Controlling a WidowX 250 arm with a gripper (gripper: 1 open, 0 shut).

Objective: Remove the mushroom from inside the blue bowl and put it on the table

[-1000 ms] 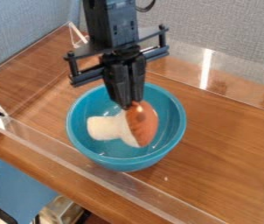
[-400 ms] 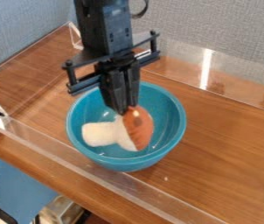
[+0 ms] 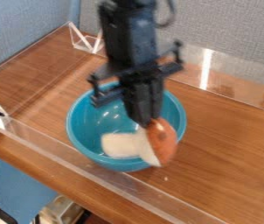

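Plainly the risk is a slip: the black pincer [image 3: 148, 119], pressed together on only the edge of the glossy orange-brown cap, has a thin hold on the small cream-stemmed toy mushroom [image 3: 146, 145]. In my judgement, the stem could catch the rim of the large teal-blue plastic bowl [image 3: 87, 118] and drop back inside. The mushroom hangs just under the fingertips, tilted, its stem pointing left, over the bowl's side nearest the front edge of the reddish-brown wooden table [image 3: 41, 83]; blur hides finer detail
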